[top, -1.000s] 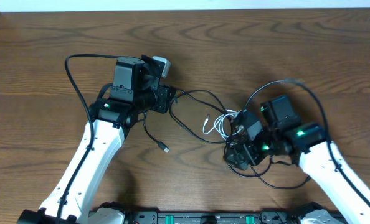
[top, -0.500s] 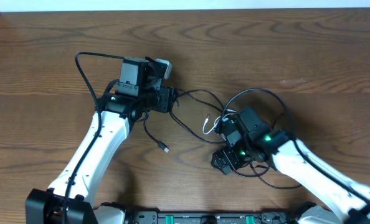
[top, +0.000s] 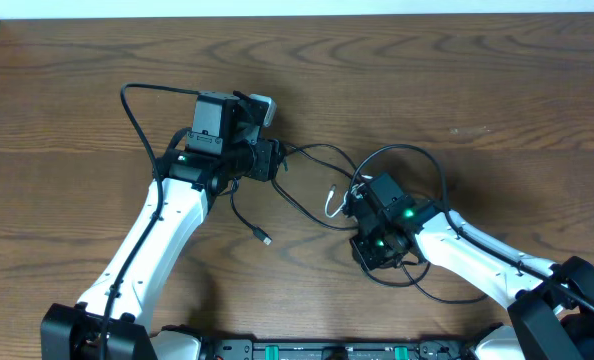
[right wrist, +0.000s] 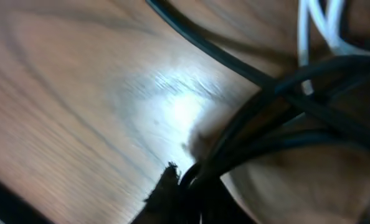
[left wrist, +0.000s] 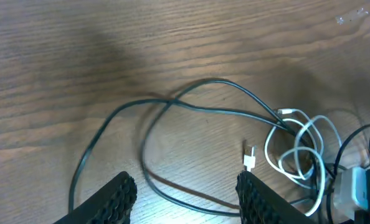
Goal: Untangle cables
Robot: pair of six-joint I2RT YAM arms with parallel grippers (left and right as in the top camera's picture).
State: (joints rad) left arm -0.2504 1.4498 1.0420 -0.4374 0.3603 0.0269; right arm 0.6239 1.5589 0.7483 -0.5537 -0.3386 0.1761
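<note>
The right end effector (top: pixel 361 200) has just gone from wide open to pressed together. It has also slid left across the bench (top: pixel 77 100) into the knot, so it now sits where the black cords (top: pixel 307 152) meet the white cord (top: pixel 334 206). Its wrist view shows several black strands bunched tight against the dark fingertip at the bottom of the frame, with the white loops just beyond at the upper right. I judge it is pinching black cords rather than the white one, though how many strands are caught cannot be told.

The left end effector (left wrist: pixel 186 194) has shifted a little to the right and then stopped. Its fingers (left wrist: pixel 119 194) stand spread with nothing clamped, and a loop of black cord lies on the bench between and ahead of them.

The tangle lies mid-bench between the two arms: black loops crossing one another, the white cord coiled at their right end, and one black plug end (top: pixel 265 240) lying free toward the front.

For the task, this means a hold on the knot has only now been made; the loops are as crossed as they were a second ago. The next move probably calls for a gentle draw away from the left arm to open the crossing. The risk is that a multi-strand pinch drags the whole bundle and tightens it
</note>
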